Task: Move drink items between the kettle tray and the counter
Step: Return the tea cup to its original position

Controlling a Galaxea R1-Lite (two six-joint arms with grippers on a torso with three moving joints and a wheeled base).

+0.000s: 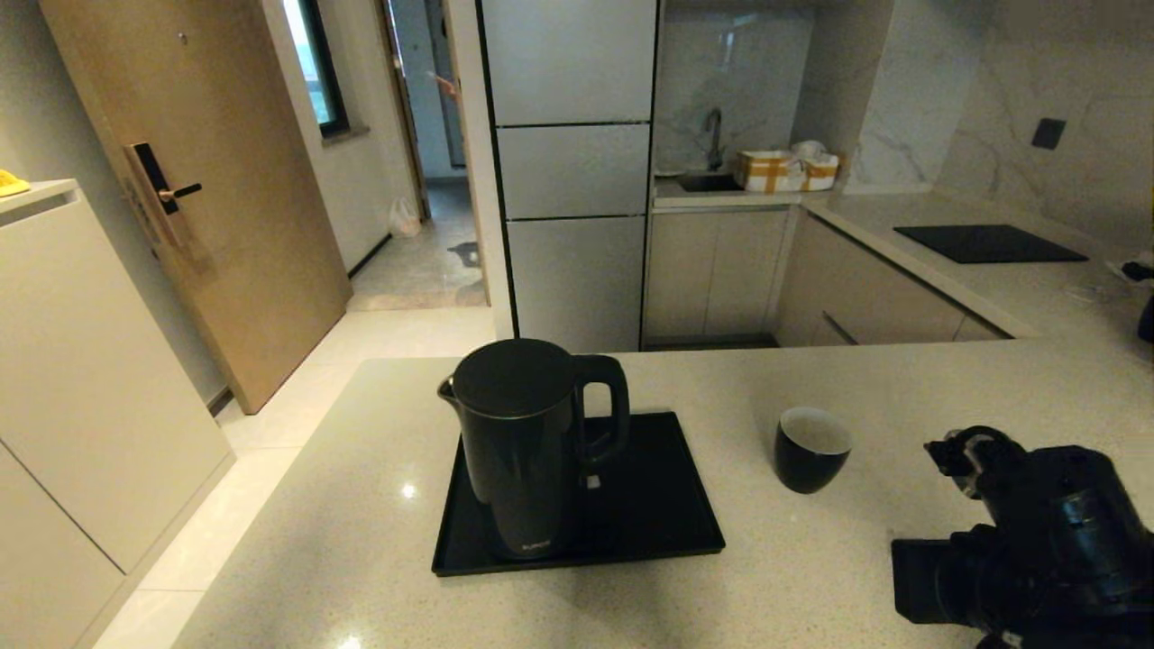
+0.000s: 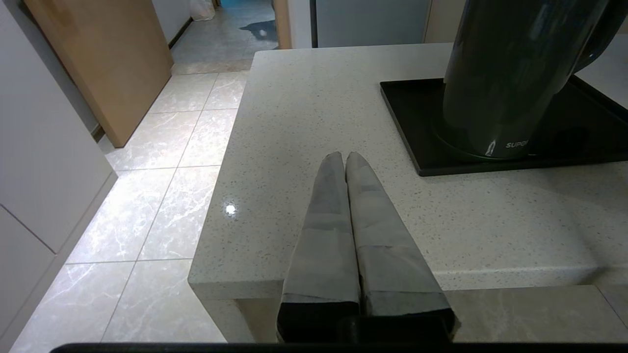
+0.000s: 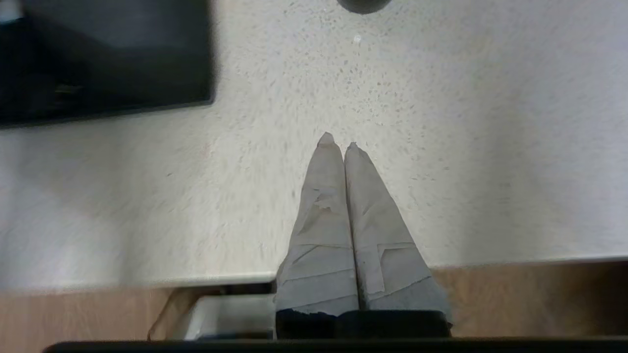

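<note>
Right hand [image 3: 338, 143], fingers pressed together and empty, hovers over the bench's [image 1: 361, 505] near edge. Left hand [image 2: 343, 158] likewise, parked. Cup [image 1: 812, 448] stands on the bench beside the tray [image 1: 667, 505]: probably light, smooth, breakable; grip its rim. Kettle [image 1: 527, 442] on tray: heavier; take its handle.

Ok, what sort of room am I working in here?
Most likely a small apartment or hotel-suite kitchen: a sink with faucet at the back, a black cooktop set in the stone counter, and a kettle on its tray.

The right gripper [image 3: 338, 143] hangs over the counter [image 3: 441, 147] edge with its jaws pressed together, empty; the left gripper [image 2: 344, 158] likewise, at that edge.
</note>
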